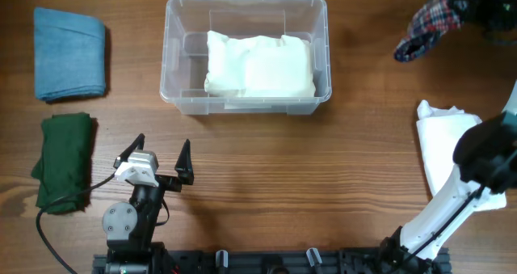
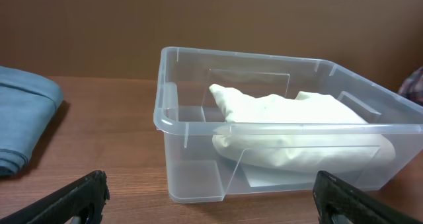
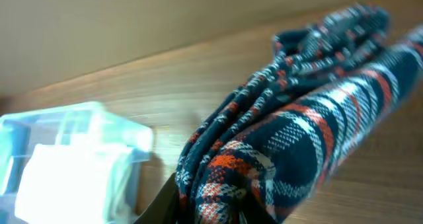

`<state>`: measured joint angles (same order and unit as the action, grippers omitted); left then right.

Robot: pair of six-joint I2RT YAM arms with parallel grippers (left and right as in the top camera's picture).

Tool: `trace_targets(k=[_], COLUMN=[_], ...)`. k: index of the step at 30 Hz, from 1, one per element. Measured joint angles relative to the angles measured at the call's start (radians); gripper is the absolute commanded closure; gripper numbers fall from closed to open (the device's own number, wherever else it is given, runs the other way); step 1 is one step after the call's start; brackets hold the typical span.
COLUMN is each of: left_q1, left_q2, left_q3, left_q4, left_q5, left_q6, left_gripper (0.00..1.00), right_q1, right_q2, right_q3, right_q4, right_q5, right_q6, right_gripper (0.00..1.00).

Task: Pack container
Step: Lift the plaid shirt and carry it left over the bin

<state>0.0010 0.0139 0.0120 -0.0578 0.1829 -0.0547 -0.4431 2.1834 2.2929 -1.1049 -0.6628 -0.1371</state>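
The clear plastic container [image 1: 246, 54] stands at the table's back middle with a folded white cloth [image 1: 260, 66] inside it; both also show in the left wrist view, the container [image 2: 198, 151] and the cloth [image 2: 291, 128]. My left gripper [image 1: 157, 161] is open and empty, above the table in front of the container [image 2: 211, 201]. My right gripper [image 1: 477, 7] is at the far right back, shut on a navy, red and white plaid cloth [image 1: 428, 25] that hangs from it above the table; the cloth fills the right wrist view [image 3: 297, 131].
A folded blue cloth [image 1: 69, 53] lies at the back left and a dark green cloth [image 1: 65, 161] lies in front of it. A white cloth [image 1: 448, 145] lies at the right edge, partly under the right arm.
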Motion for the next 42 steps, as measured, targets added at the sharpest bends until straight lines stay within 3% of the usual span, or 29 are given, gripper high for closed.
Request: trace_targets(k=[9,24,36,42], left_q1=[0.000,0.000,0.000,0.000], left_q2=[0.000,0.000,0.000,0.000], left_q3=[0.000,0.000,0.000,0.000], left_q4=[0.000,0.000,0.000,0.000], left_q5=[0.000,0.000,0.000,0.000], left_q6=[0.000,0.000,0.000,0.000], left_gripper=[0.00,0.00,0.00,0.00], right_q1=[0.152,0.401,0.708,0.784], right_q2=[-0.121,-0.294,-0.299,-0.299], right_q3=[0.000,0.000,0.000,0.000], right_q4=[-0.099,-0.171,-0.174,-0.171], right_q5=[0.146,0.201,0.212,0.155], right_q6=[-0.098,-0.417,-0.468,-0.471], right_gripper=[0.96,0.96,0.96,0.96])
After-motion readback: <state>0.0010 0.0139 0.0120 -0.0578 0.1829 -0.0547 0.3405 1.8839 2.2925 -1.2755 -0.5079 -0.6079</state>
